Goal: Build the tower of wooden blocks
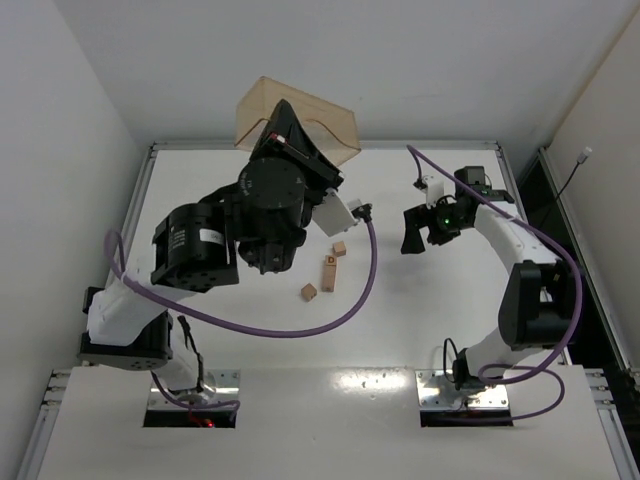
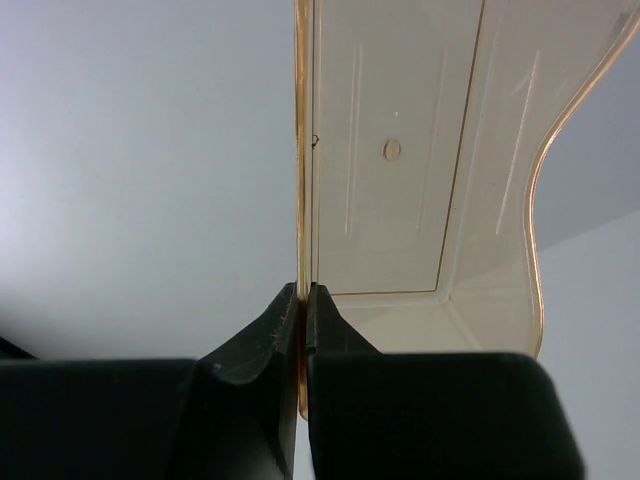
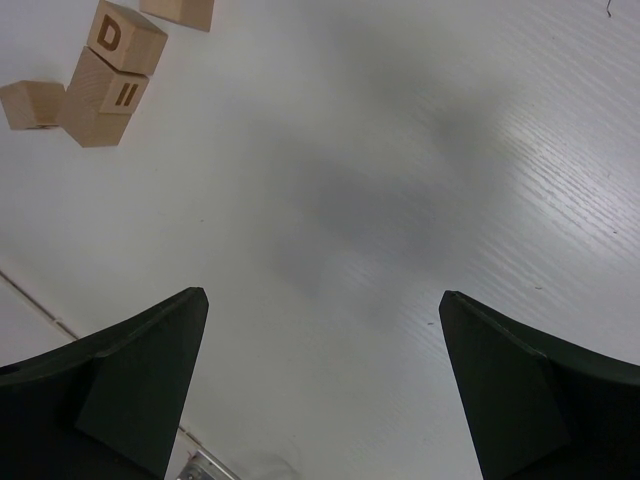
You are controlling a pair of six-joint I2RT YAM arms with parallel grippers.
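Left fingers (image 2: 262, 348): closed on the thin wall of a clear amber tray (image 2: 400, 180), one finger on each side of the wall, touching it. In the top view the tray (image 1: 300, 118) sits at the tip of the raised left arm, over the far edge of the tabletop (image 1: 420, 330). No part of it rests on the tabletop.

Right fingers (image 3: 140, 375): spread wide apart, nothing between them, hanging over bare tabletop (image 3: 400, 200).

Row (image 3: 108, 72): blocks lying end to end, one marked D and another marked II. It lies on the tabletop, ahead and to the left of the right fingers, well apart from them. In the top view the row (image 1: 329, 272) lies between the two arms.

Loose cubes: one (image 3: 32, 103) just beside the row, on the side away from the right fingers; another (image 3: 182, 10) near the row, farther ahead. Neither is touched by any fingers.
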